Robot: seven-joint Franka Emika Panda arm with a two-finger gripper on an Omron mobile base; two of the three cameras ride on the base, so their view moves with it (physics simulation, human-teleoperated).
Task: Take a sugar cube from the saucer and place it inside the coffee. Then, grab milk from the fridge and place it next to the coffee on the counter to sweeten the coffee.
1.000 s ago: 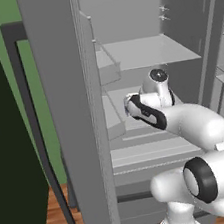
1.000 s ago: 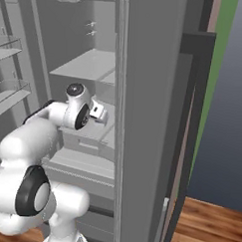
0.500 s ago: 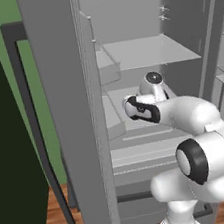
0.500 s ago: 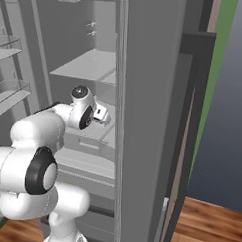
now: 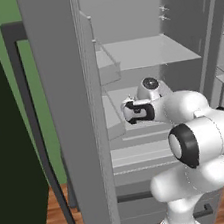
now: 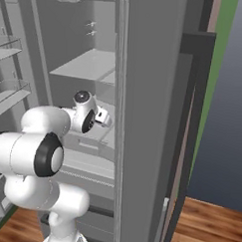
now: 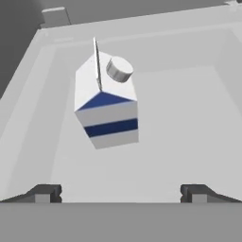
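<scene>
From the left base view, the arm reaches into the open fridge point(image 5: 141, 54), its wrist bent toward the left inner wall at the level of the middle shelf. The gripper point(image 5: 127, 113) sits at the end of the wrist, by the edge of the fridge wall; its fingers are too small here to tell their spread.

From the right base view, the arm rises at lower left and the gripper point(image 6: 107, 119) points right, toward the fridge's inner side, just above a pale shelf. The fridge door frame stands in front at centre.

In the hand view, the milk point(image 7: 106, 101) stands on the pale fridge shelf, ahead of the gripper point(image 7: 120, 193) and a little left of centre, apart from both fingertips point(image 7: 43, 193). The fingers stand wide apart and hold nothing.
</scene>
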